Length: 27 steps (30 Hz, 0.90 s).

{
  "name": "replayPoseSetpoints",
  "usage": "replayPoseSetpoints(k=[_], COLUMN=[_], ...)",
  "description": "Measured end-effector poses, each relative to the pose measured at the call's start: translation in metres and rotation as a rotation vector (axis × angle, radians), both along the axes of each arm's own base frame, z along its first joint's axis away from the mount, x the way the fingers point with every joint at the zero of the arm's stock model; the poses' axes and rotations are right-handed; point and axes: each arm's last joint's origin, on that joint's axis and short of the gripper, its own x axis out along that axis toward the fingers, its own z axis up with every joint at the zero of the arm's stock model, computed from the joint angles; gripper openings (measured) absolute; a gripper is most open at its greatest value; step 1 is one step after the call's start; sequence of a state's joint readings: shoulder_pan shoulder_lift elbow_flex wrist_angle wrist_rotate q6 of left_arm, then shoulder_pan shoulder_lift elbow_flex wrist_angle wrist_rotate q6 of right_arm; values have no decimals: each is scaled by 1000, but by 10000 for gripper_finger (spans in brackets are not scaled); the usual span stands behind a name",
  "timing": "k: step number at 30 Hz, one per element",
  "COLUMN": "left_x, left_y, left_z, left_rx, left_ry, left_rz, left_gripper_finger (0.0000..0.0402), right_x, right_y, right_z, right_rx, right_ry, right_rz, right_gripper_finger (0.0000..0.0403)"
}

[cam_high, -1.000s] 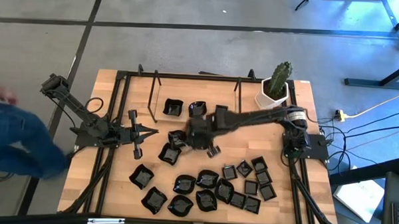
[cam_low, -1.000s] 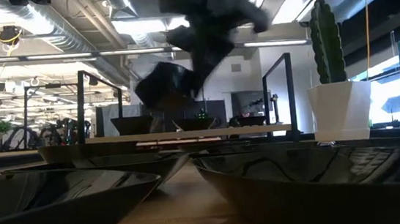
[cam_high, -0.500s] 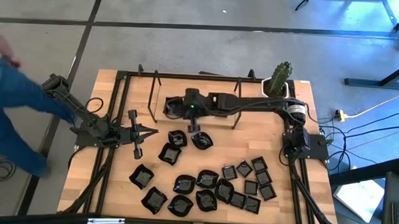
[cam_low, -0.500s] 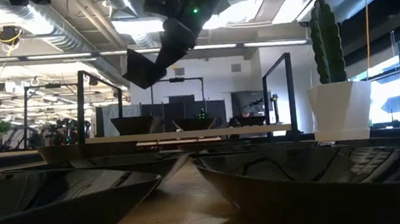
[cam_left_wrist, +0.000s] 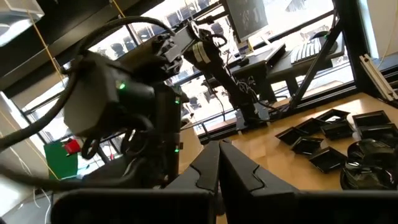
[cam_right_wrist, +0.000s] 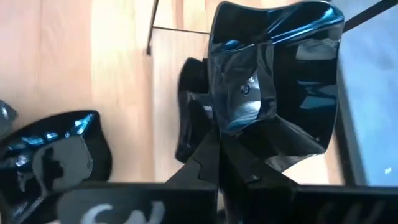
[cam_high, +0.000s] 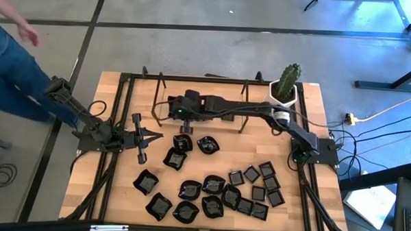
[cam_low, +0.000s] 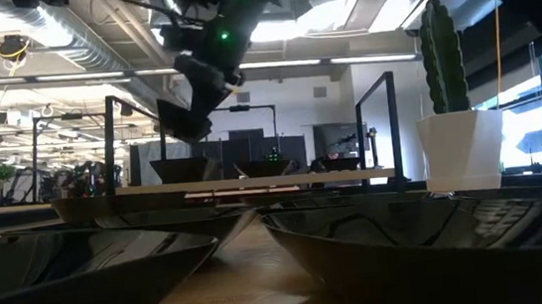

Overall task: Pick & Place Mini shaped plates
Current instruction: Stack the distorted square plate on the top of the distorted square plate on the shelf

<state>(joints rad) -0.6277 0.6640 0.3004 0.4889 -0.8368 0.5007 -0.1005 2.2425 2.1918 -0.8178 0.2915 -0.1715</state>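
Observation:
Several mini shaped plates, tiny glossy black dishes, lie on the wooden table, mostly at its near middle and right. My right gripper reaches over the far middle of the table and is shut on one plate, which shows tilted in the air in the low view. Another plate rests on the wood just beneath it. My left gripper waits shut at the table's left, its fingers together with nothing between them. My right gripper pinches the plate's rim between its two fingers, at the edge nearest the wrist. The fingers slant down from the table's right. The plate is lifted clear of the table and tilted, its hollow facing the wrist camera.
A white pot with a green cactus stands at the far right corner. Black metal frame rods rise along the far side. A plate lies close beside the gripper. A person in blue stands off the table's left.
My right gripper has carried the plate from the middle cluster toward the far edge and to the left, rolling as it went. The plate stays lifted clear. The plates it hovered over now show uncovered. The person at the left has moved.

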Motion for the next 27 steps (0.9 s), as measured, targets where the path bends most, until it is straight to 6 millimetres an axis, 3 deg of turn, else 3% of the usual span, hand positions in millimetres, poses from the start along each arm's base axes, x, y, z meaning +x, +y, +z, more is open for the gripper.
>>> replayPoseSetpoints(k=[8,23,27], left_x=[0,0,0], left_y=[0,0,0], left_z=[0,0,0], left_rx=[2,0,0], left_ry=[3,1,1], left_rz=[4,4,4], left_gripper_finger=[3,3,3], right_x=[14,13,14], right_y=[-2,-2,-2], right_z=[-33,-28,-17], right_rx=[47,20,20], right_ry=[111,108,78], right_rz=[-11,23,19], right_gripper_finger=[1,58,83])
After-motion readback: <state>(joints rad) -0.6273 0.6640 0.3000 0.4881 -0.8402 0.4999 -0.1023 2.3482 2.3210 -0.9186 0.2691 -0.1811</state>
